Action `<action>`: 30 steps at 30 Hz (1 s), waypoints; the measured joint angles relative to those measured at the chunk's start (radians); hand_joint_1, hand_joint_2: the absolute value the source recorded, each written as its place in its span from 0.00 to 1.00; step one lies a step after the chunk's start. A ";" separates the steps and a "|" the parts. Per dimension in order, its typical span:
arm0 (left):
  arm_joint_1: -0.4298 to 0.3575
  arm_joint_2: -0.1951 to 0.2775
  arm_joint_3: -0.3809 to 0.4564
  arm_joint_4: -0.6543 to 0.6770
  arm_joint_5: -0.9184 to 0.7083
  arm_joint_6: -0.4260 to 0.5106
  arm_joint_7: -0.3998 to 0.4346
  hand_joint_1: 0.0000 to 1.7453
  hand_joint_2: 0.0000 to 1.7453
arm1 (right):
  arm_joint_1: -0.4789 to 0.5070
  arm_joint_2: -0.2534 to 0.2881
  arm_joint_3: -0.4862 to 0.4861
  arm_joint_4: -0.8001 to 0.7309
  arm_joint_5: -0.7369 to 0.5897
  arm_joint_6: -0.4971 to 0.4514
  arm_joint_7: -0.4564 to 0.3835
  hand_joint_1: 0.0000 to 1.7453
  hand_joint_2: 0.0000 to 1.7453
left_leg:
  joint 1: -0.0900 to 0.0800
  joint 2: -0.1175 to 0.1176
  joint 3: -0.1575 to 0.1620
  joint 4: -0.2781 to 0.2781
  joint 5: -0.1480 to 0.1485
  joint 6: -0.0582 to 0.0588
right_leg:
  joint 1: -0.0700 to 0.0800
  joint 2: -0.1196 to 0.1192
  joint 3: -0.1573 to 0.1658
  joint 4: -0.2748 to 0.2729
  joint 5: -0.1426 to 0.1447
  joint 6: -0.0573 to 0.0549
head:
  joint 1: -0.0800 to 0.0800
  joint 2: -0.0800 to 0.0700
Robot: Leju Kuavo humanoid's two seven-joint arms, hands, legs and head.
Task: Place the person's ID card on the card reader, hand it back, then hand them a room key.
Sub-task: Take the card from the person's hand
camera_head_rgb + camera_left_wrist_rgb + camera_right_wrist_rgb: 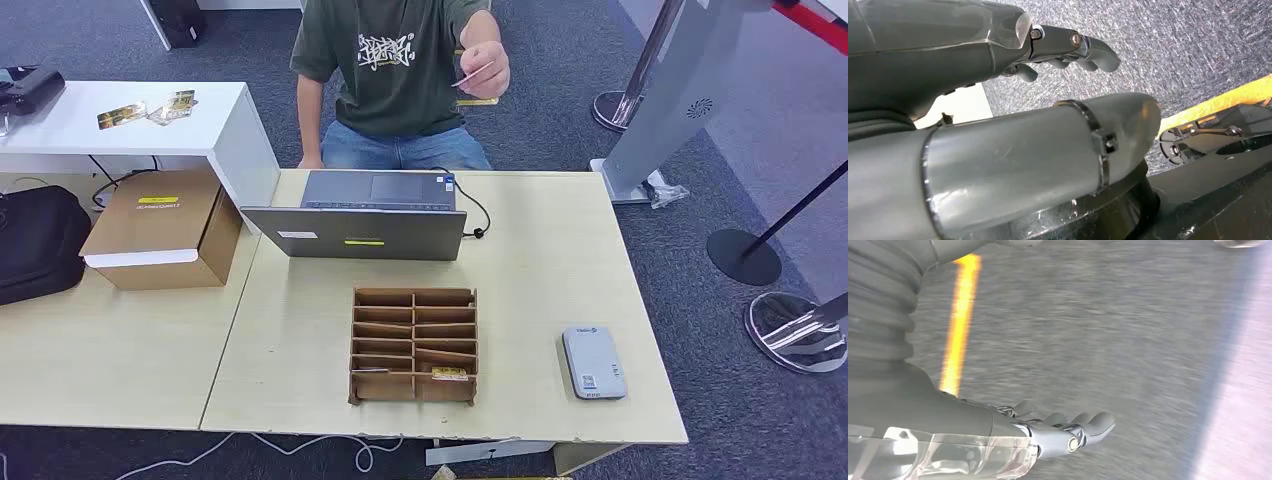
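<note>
A person in a dark green T-shirt [400,60] sits behind the desk and holds out a small ID card [468,78], pinched in a raised hand above the laptop. The grey-white card reader [593,362] lies flat near the desk's front right corner. A brown slotted organiser [413,345] sits at the front middle, with a yellowish room key card [450,373] in a front slot. My left hand [963,65] hangs over grey carpet, fingers apart, holding nothing. My right hand [1048,432] also hangs over carpet, its fingers stretched out and empty.
A grey laptop [370,215] stands between the organiser and the person, its cable trailing right. A cardboard box [165,240] and a black bag [35,240] sit on the left desk. Stanchion bases [745,255] and a grey kiosk [670,90] stand at the right.
</note>
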 joint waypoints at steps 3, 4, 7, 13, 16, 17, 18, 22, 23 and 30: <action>0.000 -0.001 0.007 0.000 0.000 0.004 -0.002 0.00 0.00 | -0.013 -0.011 -0.007 -0.058 -0.008 -0.028 -0.029 0.00 1.00 | 0.000 0.000 0.000 0.000 0.000 0.000 | 0.000 0.000 0.000 0.001 0.000 0.000 | 0.000 0.000; 0.000 -0.001 0.009 0.000 0.000 0.007 -0.004 0.00 0.00 | -0.023 -0.017 -0.009 -0.085 -0.012 -0.042 -0.047 0.00 1.00 | 0.000 0.000 0.000 0.000 0.000 0.000 | 0.000 0.000 0.000 0.001 0.000 0.000 | 0.000 0.000; 0.000 -0.002 0.018 0.000 0.005 0.015 -0.011 0.00 0.00 | -0.063 -0.029 -0.005 -0.170 -0.024 -0.089 -0.115 0.00 1.00 | 0.000 0.000 -0.001 0.001 0.000 0.000 | 0.000 0.000 0.000 0.003 0.000 0.000 | 0.000 0.000; 0.001 -0.010 0.040 0.000 0.019 0.034 -0.025 0.00 0.00 | -0.162 -0.032 0.110 -0.362 0.004 -0.180 -0.243 0.00 1.00 | 0.000 0.001 -0.003 0.004 0.001 0.002 | 0.000 0.001 -0.002 0.007 0.001 0.000 | 0.000 0.000; 0.001 -0.014 0.045 0.000 0.019 0.038 -0.030 0.00 0.00 | -0.218 -0.031 0.200 -0.449 0.095 -0.193 -0.259 0.00 1.00 | -0.001 0.001 -0.004 0.005 0.002 0.002 | 0.000 0.000 -0.003 0.009 0.001 0.000 | 0.000 0.000; 0.000 -0.015 0.045 0.000 0.019 0.039 -0.030 0.00 0.00 | -0.237 -0.029 0.231 -0.475 0.128 -0.194 -0.251 0.00 1.00 | -0.001 0.001 -0.004 0.006 0.002 0.002 | -0.001 0.000 -0.003 0.010 0.001 0.000 | 0.000 0.000; 0.001 -0.016 0.046 0.000 0.019 0.039 -0.031 0.00 0.00 | -0.255 -0.028 0.265 -0.502 0.159 -0.194 -0.240 0.00 1.00 | -0.001 0.001 -0.004 0.006 0.003 0.002 | -0.001 0.000 -0.004 0.010 0.001 0.000 | 0.000 0.000; 0.000 -0.018 0.047 0.000 0.014 0.039 -0.032 0.00 0.00 | -0.320 -0.027 0.415 -0.588 0.266 -0.190 -0.170 0.00 1.00 | -0.001 0.000 -0.006 0.007 0.003 0.002 | -0.001 0.000 -0.006 0.013 0.001 0.000 | 0.000 0.000; 0.000 -0.018 0.047 0.000 0.011 0.039 -0.032 0.00 0.00 | -0.336 -0.027 0.454 -0.605 0.298 -0.187 -0.149 0.00 1.00 | -0.001 0.000 -0.007 0.008 0.003 0.001 | -0.001 0.000 -0.007 0.014 0.001 0.000 | 0.000 0.000; -0.001 -0.020 0.047 0.000 -0.015 0.031 -0.033 0.00 0.00 | -0.424 -0.027 0.705 -0.681 0.475 -0.122 -0.035 0.00 1.00 | 0.000 0.000 -0.011 0.010 0.005 0.001 | 0.000 -0.001 -0.012 0.016 0.002 -0.001 | 0.000 0.000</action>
